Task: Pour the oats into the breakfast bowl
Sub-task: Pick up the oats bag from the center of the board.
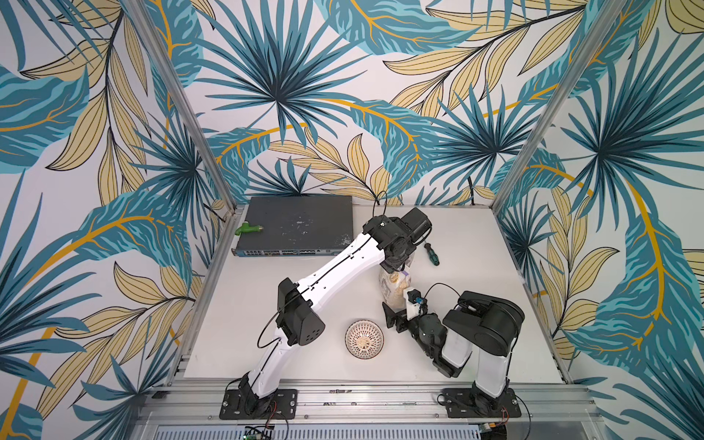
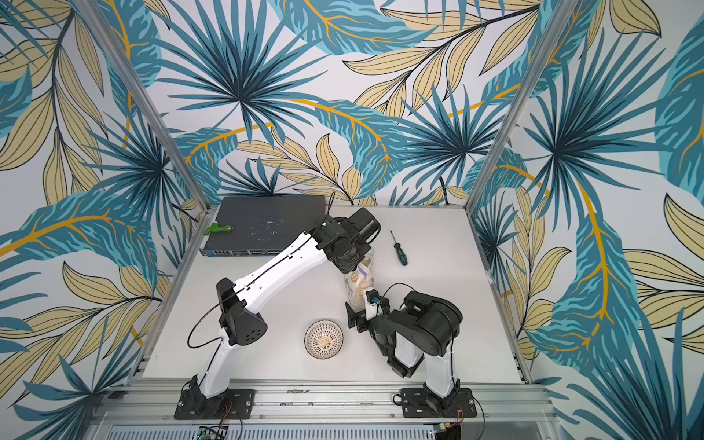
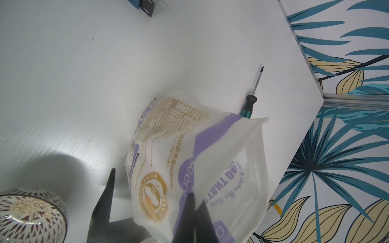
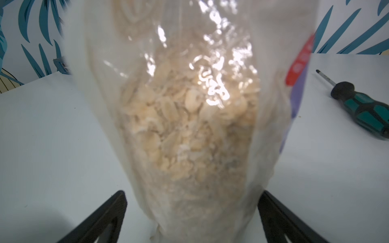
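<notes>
"So where are the oats (image 4: 185, 126)?"

"In the bag (image 1: 396, 284). It stands tall past the bowl (image 1: 364, 339), near it but not touching. A screwdriver (image 1: 432, 254) lies on the counter (image 1: 476, 259) beside the bag."

"Who holds it?"

"The left hand (image 3: 194, 199) is shut tight on the top of the bag. The right hand (image 4: 192, 192) is wide open. Its two fingers sit low, one on each side of the bag, but they hold nothing."

"Is the bag hard to hold?"

"I think so. It is thin, soft plastic, shiny and maybe slippy. It looks light. The oats are loose, so they will slide when it tips, and the bag will fold."

"Where should the right hand grab?"

"Low down, I think, where the oats make the bag fat. A soft squeeze there, so it can lift the bottom and tip the bag."

"Are there oats in the bowl?"

"A few, in the middle. Most are in the bag."
</notes>
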Action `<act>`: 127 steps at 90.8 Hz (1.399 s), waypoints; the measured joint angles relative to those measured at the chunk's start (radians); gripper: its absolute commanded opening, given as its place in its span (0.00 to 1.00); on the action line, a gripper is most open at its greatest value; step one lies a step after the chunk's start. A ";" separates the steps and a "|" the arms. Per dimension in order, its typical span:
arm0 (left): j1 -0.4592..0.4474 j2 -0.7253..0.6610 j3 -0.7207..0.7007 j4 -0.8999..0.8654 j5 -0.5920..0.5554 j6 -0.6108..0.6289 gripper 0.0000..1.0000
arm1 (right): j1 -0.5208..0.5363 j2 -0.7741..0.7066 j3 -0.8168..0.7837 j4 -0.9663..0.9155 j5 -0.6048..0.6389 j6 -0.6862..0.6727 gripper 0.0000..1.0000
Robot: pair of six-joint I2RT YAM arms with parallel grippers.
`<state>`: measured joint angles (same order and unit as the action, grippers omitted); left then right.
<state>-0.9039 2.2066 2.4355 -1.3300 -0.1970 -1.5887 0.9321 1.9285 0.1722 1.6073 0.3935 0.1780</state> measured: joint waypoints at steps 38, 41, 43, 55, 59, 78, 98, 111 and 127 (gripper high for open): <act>0.007 -0.015 -0.010 0.001 0.120 -0.047 0.00 | 0.000 0.124 0.066 0.035 0.136 -0.021 1.00; 0.007 -0.015 -0.010 0.000 0.125 -0.051 0.00 | 0.000 0.127 0.066 0.035 0.152 -0.020 1.00; 0.008 -0.015 -0.010 0.000 0.128 -0.054 0.00 | 0.000 0.129 0.066 0.035 0.158 -0.020 1.00; 0.008 -0.021 -0.018 0.000 0.135 -0.063 0.00 | 0.001 0.128 0.069 0.035 0.196 -0.017 1.00; 0.008 -0.028 -0.029 0.000 0.138 -0.066 0.00 | 0.001 0.124 0.070 0.034 0.202 -0.018 1.00; 0.009 -0.055 -0.050 0.002 0.154 -0.077 0.00 | 0.003 0.072 0.073 0.033 0.205 -0.033 0.89; 0.009 -0.086 -0.051 0.002 0.159 -0.080 0.00 | 0.003 0.018 0.073 0.027 0.204 -0.074 0.53; 0.008 -0.114 -0.061 0.001 0.170 -0.074 0.00 | 0.003 -0.037 0.071 0.006 0.188 -0.089 0.22; 0.011 -0.217 -0.137 0.024 0.184 -0.050 0.00 | 0.004 -0.208 0.054 -0.102 0.163 -0.146 0.00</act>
<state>-0.8928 1.9896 2.2986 -1.3056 -0.0132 -1.6390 0.9363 1.7206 0.2264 1.5051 0.5560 0.0319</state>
